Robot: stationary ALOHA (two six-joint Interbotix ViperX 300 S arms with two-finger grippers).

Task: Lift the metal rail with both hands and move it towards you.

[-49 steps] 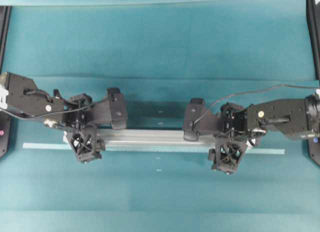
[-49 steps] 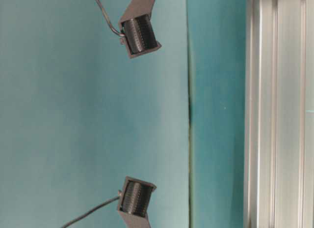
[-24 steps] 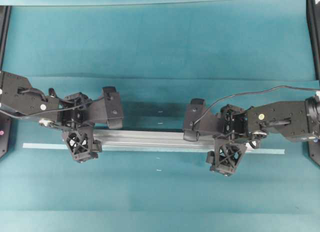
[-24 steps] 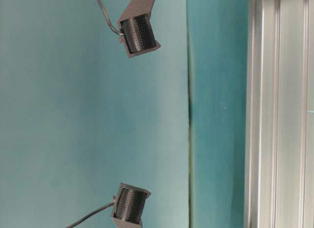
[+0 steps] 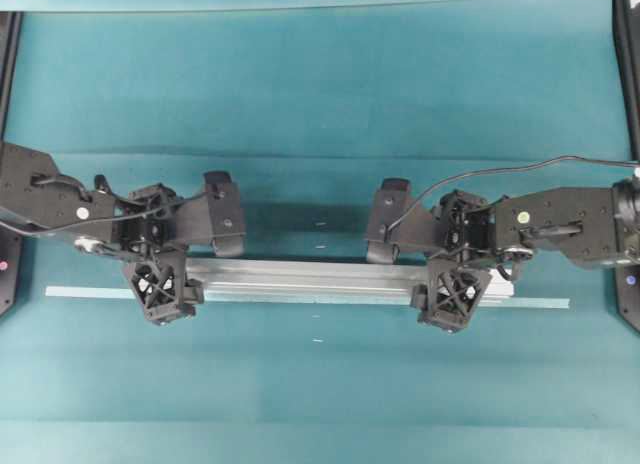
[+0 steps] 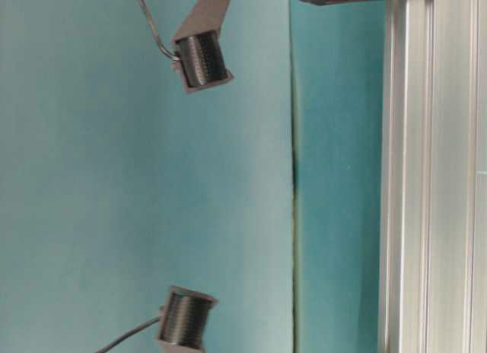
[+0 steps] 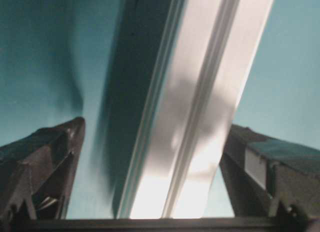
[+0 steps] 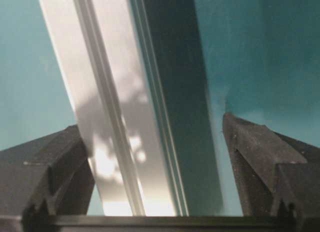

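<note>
Near desk: bare teal desk (image 5: 320, 394) surface along the lower edge of the overhead view.
Tape strip: a thin pale tape strip (image 5: 75, 291) lies across the desk, its ends sticking out past both ends of the rail, just on the rail's near side.
Metal rail: the metal rail (image 5: 300, 279) lies flat on the desk, running left to right, a grooved silver bar whose ends are under the two grippers.
Left gripper: the left gripper (image 5: 165, 276) sits over the rail's left end; jaws spread wide, one finger on each side of the bar, a gap showing on the left side in the wrist view.
Right gripper: the right gripper (image 5: 455, 281) sits over the rail's right end; jaws spread, straddling the bar with clearance only on the right side in the wrist view.
Wrist cameras: black camera blocks (image 5: 225, 214) stand just beyond the rail.
Far desk: a fold line crosses the teal cover.
</note>
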